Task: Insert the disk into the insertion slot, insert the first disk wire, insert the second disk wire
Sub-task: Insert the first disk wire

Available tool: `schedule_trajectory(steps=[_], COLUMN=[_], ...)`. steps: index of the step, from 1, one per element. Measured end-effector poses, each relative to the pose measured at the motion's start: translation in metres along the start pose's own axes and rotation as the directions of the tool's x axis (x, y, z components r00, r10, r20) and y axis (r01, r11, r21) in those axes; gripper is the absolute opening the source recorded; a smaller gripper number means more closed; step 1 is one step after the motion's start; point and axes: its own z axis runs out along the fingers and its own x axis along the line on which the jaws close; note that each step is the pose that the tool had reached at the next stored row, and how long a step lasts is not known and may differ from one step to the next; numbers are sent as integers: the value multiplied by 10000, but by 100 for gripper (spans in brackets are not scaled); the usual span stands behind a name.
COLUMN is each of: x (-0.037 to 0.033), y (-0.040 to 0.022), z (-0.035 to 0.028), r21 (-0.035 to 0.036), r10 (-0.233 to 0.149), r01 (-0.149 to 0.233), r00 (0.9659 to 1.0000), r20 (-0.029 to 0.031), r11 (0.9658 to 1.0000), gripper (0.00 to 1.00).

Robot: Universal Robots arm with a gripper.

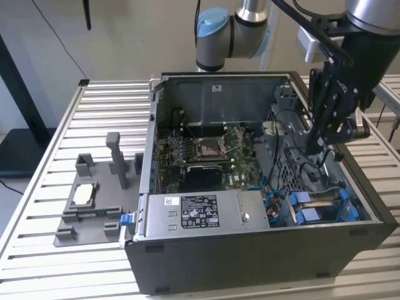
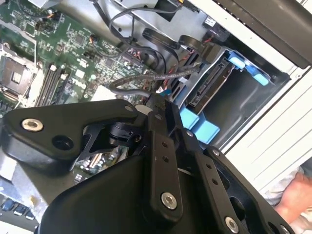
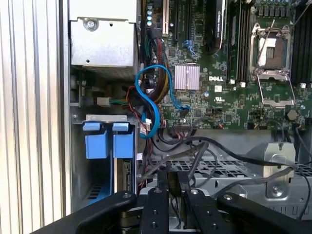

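The disk (image 1: 320, 201), silver-grey in its blue carrier (image 3: 95, 142), sits inside the insertion slot (image 3: 77, 165), the grey bay at the case corner on the exterior view's right. My gripper (image 1: 312, 147) hangs inside the dark case just behind that bay, above the perforated metal cage. In the second wrist view the gripper (image 2: 155, 102) has its black fingers pinched on the end of a grey wire (image 2: 127, 86) that loops over the cage. In the first wrist view the gripper (image 3: 173, 179) stands among several dark cables, beside the blue carrier tabs.
The motherboard (image 1: 206, 153) fills the case floor, with the silver power supply (image 1: 194, 212) in front of it. A blue cable (image 3: 148, 105) curls by the bay. A grey fixture (image 1: 69, 231) with a small chip (image 1: 84, 195) lies at the left. A person's hand (image 2: 292, 195) rests outside the case.
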Motion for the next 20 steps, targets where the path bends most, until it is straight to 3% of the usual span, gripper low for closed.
schedule_trajectory(steps=[5, 20], x=[7, 201], y=[-1, -59], z=[28, 82], r21=[70, 85], r10=[-8, -16], r01=[9, 18], r00=[9999, 9996], r20=[-160, -286], r11=[10000, 10000], gripper=[19, 19])
